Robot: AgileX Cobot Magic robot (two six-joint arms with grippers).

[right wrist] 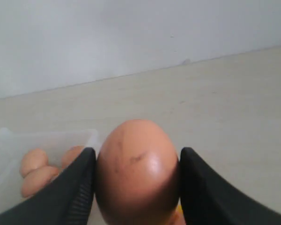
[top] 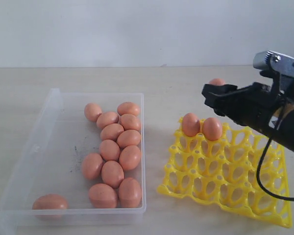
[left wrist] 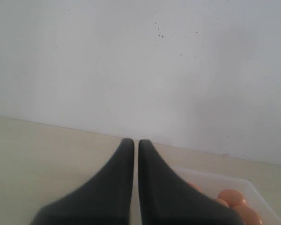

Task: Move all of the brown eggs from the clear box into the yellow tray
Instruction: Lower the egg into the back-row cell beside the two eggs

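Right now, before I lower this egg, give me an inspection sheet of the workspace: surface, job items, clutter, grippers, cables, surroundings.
Surface: pale tabletop, no spills seen.
Job's things: clear box holds thirteen brown eggs; yellow tray has two seated eggs side by side in its far row, other cups empty.
Clutter: nothing seen.
Grippers: right gripper shut on the held egg, raised near the tray's far side; left gripper shut, empty.
Cables: black cable hangs from the right arm across the tray's right side.
Surroundings: white wall.
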